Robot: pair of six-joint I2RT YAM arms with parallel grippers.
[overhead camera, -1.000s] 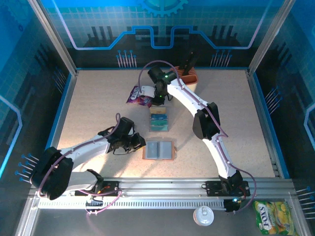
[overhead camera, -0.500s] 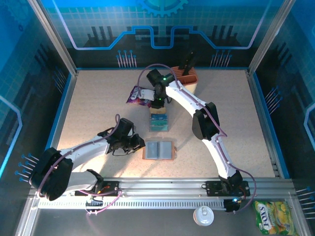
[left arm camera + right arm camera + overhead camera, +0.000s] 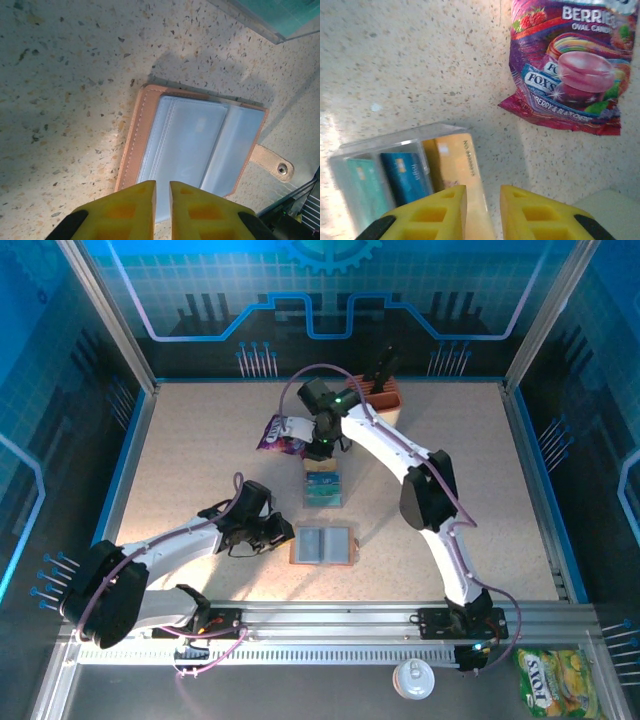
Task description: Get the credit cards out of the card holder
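Right fingers by three cards (one holder)

The speckled beige table carries four things. The card holder lies open and flat near the front middle, grey-blue inner faces up, with a snap tab jutting from one edge. Just behind it, not touching, the credit cards sit in a clear plastic box's slots: teal, blue and tan. Farther back a purple snack packet lies flat, and an orange-brown block stands at the rear edge
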